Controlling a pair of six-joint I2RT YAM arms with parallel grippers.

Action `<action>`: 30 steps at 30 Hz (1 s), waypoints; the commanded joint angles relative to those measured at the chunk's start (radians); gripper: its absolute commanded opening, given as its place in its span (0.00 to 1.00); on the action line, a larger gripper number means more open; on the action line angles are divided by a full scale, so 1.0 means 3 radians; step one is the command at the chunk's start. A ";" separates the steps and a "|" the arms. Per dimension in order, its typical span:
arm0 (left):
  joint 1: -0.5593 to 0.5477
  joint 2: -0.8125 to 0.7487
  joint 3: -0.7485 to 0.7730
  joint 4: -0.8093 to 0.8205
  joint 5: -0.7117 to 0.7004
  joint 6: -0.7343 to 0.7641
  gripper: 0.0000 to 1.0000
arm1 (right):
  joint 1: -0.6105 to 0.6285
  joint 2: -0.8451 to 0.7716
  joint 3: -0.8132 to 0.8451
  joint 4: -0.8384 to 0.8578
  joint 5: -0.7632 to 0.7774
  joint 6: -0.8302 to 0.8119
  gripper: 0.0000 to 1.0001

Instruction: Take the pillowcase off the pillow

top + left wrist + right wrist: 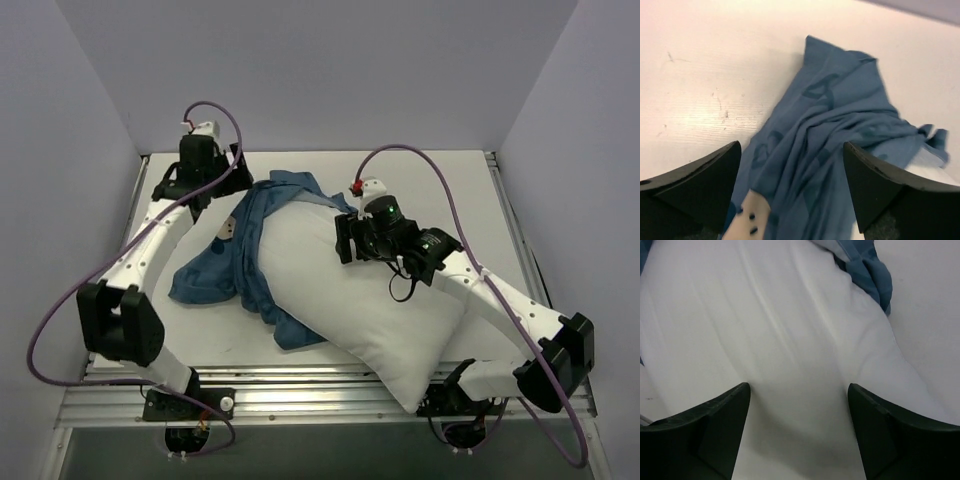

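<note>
On the bench (470, 190), the pillow (370, 310) lies diagonally from far centre to the near right, with its near corner at the front edge. Most of its white surface is bare. The pillowcase (215, 275) is bunched around the pillow's far left end. It wraps over that end, runs in a crumpled band down the pillow's left side, and spills in folds onto the bench to the left.

The left hand (205, 178) is at the far left, just beside the covered end. In the left wrist view its fingers (700, 185) are spread wide over the creased blue cloth and grip nothing.

The right hand (343, 240) is over the pillow's upper middle. In the right wrist view its fingers (715, 425) are spread apart above bare white fabric. Whether they touch it cannot be told.
</note>
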 commanded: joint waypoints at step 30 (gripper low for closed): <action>-0.0582 -0.2583 -0.2790 0.0320 0.0194 -0.0867 0.89 | 0.0872 0.1432 0.0385 0.0324 0.0733 -0.1020 0.00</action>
